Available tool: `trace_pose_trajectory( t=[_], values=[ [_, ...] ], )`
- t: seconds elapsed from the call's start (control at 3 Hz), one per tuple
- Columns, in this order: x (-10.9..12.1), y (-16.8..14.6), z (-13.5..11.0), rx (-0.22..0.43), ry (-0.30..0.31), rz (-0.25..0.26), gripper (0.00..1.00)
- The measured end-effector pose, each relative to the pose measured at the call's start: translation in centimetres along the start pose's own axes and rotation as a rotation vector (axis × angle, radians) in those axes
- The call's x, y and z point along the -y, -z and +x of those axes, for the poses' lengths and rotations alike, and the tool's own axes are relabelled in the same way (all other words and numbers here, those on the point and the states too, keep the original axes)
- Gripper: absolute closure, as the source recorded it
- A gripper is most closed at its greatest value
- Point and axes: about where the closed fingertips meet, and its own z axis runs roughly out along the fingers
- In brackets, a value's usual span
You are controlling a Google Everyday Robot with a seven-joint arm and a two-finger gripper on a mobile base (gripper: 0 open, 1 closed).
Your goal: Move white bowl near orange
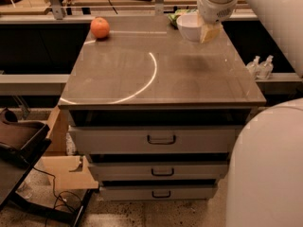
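White bowl (191, 26) hangs above the bench (161, 74), well apart from the orange (100, 27) and to its right; the orange rests on the bench. The gripper (207, 32) has its fingers clamped on the bowl's rim, on the side away from the orange.
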Motion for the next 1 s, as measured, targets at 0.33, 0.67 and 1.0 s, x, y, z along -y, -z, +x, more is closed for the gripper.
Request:
trace_pose_trajectory(
  t=[0.33, 0.67, 1.0],
  values=[
    [3.1, 0.7, -3.3, 0.049, 0.104, 0.075, 1.00],
    [6.1, 0.6, -7.1, 0.127, 0.205, 0.141, 1.00],
    [8.5, 0.1, -11.5, 0.219, 0.292, 0.178, 1.00]
  ],
)
